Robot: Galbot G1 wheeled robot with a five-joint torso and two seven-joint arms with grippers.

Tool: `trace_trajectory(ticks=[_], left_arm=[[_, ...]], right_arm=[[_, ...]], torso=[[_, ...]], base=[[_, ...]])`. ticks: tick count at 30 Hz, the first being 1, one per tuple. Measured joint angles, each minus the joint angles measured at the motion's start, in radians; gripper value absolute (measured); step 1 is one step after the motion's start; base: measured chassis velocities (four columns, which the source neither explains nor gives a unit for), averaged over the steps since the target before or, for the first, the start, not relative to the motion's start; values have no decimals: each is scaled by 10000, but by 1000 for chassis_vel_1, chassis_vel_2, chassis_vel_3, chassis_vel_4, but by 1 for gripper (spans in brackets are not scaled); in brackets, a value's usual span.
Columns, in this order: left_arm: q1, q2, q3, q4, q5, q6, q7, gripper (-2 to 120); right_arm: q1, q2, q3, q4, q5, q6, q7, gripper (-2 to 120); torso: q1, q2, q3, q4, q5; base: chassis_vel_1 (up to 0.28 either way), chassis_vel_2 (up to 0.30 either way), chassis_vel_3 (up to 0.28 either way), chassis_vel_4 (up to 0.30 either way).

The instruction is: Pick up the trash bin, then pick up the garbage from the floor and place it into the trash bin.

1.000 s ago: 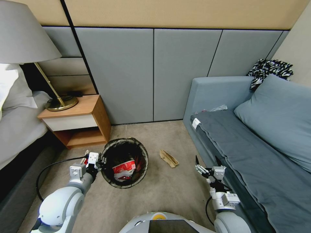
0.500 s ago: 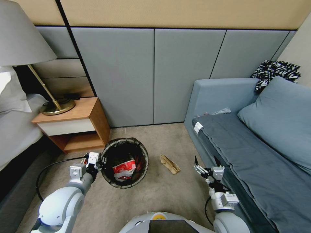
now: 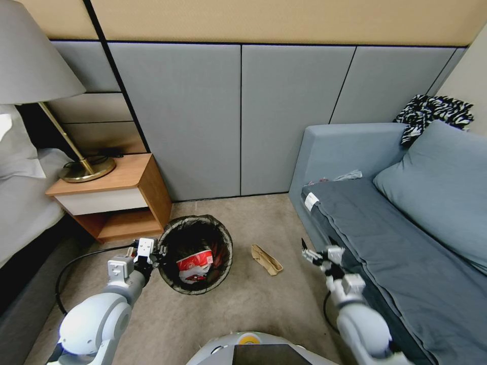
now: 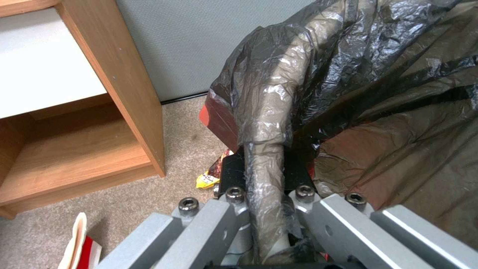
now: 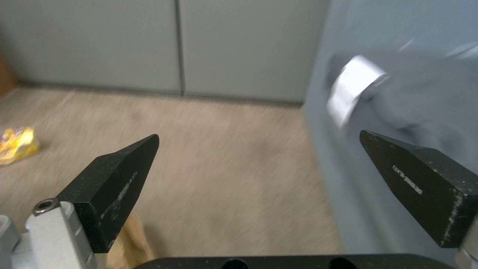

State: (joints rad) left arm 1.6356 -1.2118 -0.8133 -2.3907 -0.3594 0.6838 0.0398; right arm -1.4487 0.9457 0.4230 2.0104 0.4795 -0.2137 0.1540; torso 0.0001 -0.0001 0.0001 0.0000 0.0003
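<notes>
1. One trash bin [image 3: 195,253], round, lined with a crinkly black bag, held just off the floor [image 3: 264,304] – near the open corner of one wooden nightstand [image 3: 109,200].
2. Left gripper [image 3: 152,252] clamped on the bin's rim at its left side; in the left wrist view, the bag-covered rim [image 4: 264,157] pinched between the two fingers.
3. Inside the bin: one red-and-white wrapper.
4. One tan paper bag [image 3: 265,259] lying flat on the carpet between the bin and the front edge of one grey-blue sofa [image 3: 406,238], touching neither.
5. Right gripper [image 3: 315,252] raised above the carpet beside the sofa's front edge, just right of the paper bag – two black fingers [image 5: 114,186] spread wide apart, holding nothing.
6. One yellow snack wrapper [image 5: 17,144] on the carpet, seen from the right wrist; another scrap of yellow wrapper [image 4: 208,178] under the bin in the left wrist view – cannot tell whether the same piece.
7. One lamp [image 3: 83,170] standing on the nightstand top.
</notes>
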Motion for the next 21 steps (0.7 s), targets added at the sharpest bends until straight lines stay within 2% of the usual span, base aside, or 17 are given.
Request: trace_trajectory(ticks=[8,13,15,21], left_arm=[[14,-28,23,-85,-1,29,-37,1],[-115,99,161,-56,-2,47,-39,1],[-158,189,217,-27,-66,80,-33,1],[-280,337,286,19,-206,139,-24,1]], right_arm=[[1807,-925,-1524,-1626,929,-235,-995,100],[2743,-1031,-1948,-2644,957,-499,-1960,100],[3201,-1038,-2128,-3294,875,-745,-2761,100],[3716,-897,-2492,-4334,685,-887,-3275,100]], torso=[[0,0,0,1,-1],[-1,0,0,-3,-1],[-1,0,0,0,-3],[-1,0,0,-1,-1]], base=[[0,0,0,0],[0,0,0,0],[0,0,0,0],[0,0,0,0]])
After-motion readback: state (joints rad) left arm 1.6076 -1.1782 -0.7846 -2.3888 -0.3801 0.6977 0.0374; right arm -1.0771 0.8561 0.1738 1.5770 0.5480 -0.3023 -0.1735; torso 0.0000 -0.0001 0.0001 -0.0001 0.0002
